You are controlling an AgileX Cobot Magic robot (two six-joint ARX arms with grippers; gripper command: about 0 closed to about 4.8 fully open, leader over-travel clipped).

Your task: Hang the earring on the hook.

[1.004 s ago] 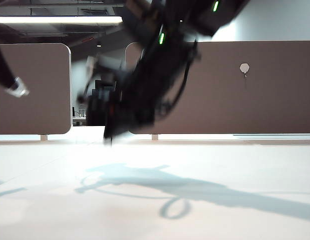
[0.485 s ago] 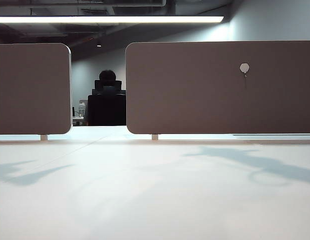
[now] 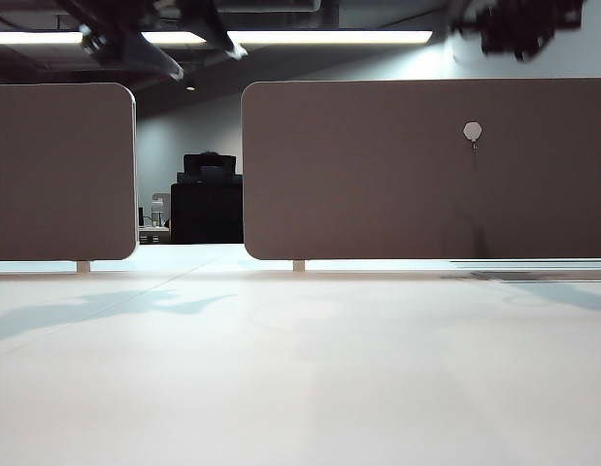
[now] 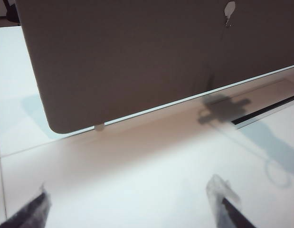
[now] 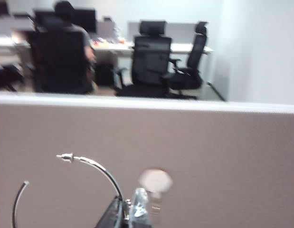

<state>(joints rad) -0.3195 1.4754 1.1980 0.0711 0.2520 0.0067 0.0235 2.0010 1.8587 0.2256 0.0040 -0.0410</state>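
Note:
The earring (image 5: 105, 175) is a thin silver wire hoop with a small clasp at its open end. My right gripper (image 5: 129, 205) is shut on the hoop's wire, holding it up in front of the brown divider panel (image 5: 222, 156). The hook (image 5: 156, 180) shows as a blurred white plate on the panel just beyond the fingertips. In the exterior view the hook (image 3: 473, 131) sits high on the right panel, and the right arm (image 3: 523, 24) hangs blurred above it. My left gripper (image 4: 130, 209) is open over the white table with nothing between its fingers (image 4: 225, 199). The hook (image 4: 229, 8) lies far ahead of it.
Two brown divider panels (image 3: 62, 175) stand along the table's far edge with a gap between them. A dark slot (image 4: 265, 111) runs in the table below the right panel. Behind the panels are office chairs (image 5: 151, 57) and a seated person (image 5: 61, 47). The left arm (image 3: 125, 44) is high at the upper left.
A second ago a dark arm swept across the middle of the exterior view. Half a second ago no arm showed. Both arms are now at the top edge, their shadows shifted to the right.

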